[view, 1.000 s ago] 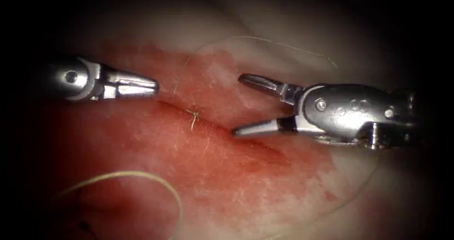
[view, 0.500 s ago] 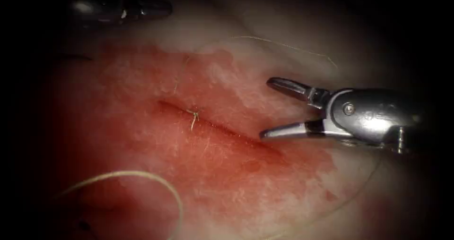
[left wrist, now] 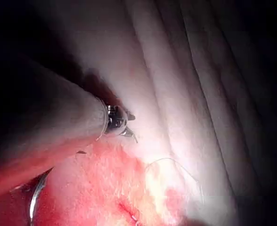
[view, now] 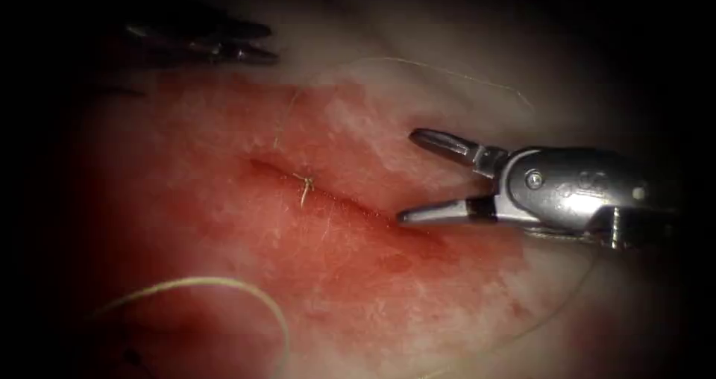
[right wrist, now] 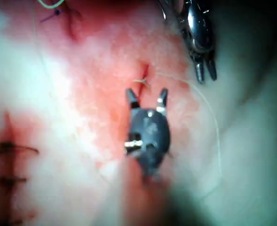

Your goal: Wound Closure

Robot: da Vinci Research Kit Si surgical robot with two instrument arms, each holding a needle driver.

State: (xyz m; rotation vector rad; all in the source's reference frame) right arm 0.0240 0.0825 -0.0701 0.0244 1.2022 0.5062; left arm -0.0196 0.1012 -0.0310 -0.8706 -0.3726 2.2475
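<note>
The cut [view: 350, 204] runs slantwise across the red-stained tissue [view: 224, 230]. A knotted stitch with short cut ends [view: 304, 181] sits on its left part. The right tool [view: 409, 176] has its jaws spread wide with nothing between them. Its lower jaw tip lies over the cut's right part; the same tool appears in the right wrist view [right wrist: 147, 96], just short of the stitch [right wrist: 142, 81]. Far up and left of the cut, the left tool [view: 265, 42] is in shadow, its jaws slightly apart and holding nothing [left wrist: 131, 126]. A thin curved bright piece [left wrist: 34, 200], possibly the needle, lies on the tissue.
A fine pale thread [view: 418, 64] arcs over the tissue beyond the cut. A thicker yellowish thread loop [view: 246, 289] lies in front on the left. Dark stitches of other closed cuts [right wrist: 9, 150] lie beside this cut on the tissue.
The left tool has moved up and away from the cut into the far left shadow, and its jaws have parted. The right tool drew back to the right, then returned a little, still open.
</note>
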